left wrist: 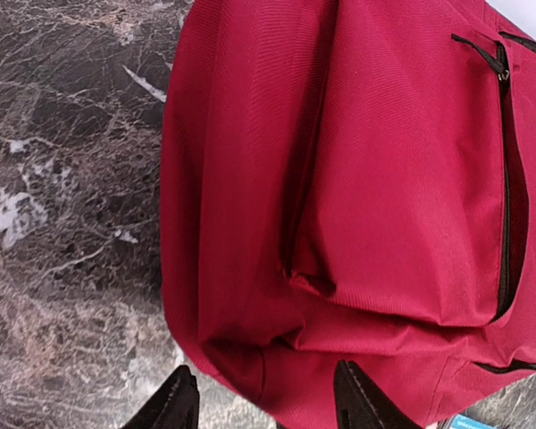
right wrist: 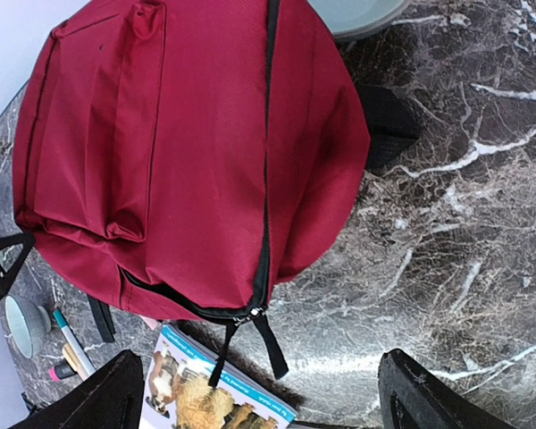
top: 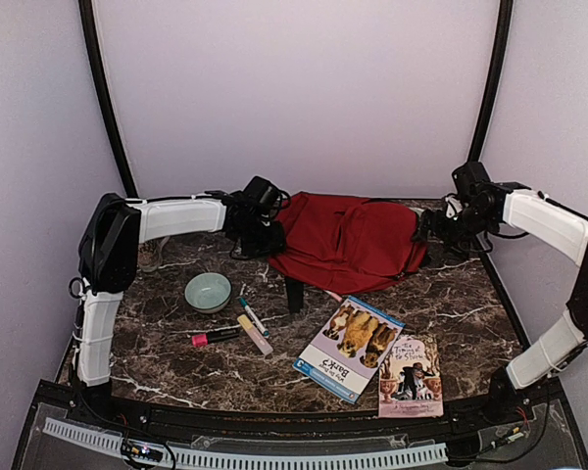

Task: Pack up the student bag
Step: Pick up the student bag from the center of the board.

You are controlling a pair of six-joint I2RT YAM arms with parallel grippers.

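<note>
The bag (top: 348, 240) is lying flat at the back middle of the table (top: 274, 382). Its long axis is running side to side, so one end is facing each arm. The left gripper (left wrist: 263, 402) is sitting right at the bag's left end, which looks like its bottom. Its fingers (left wrist: 174, 404) are standing partly apart and straddling the rounded corner, with red fabric between them. A sliver of marble is showing beside one finger, so nothing is looking pinched yet. The right gripper (right wrist: 268, 398) is hovering off the opposite end with its jaws spread wide and nothing between them. The bag is lying ahead of it and a little apart, and the zip (right wrist: 266, 179) is running down the bag toward it, ending in a pull (right wrist: 250, 315) just above a book (right wrist: 210, 398). The left arm is therefore the nearer one. By my judgement the coming move is depending on it taking that corner, while the right is needing to reach forward for the zip.
</note>
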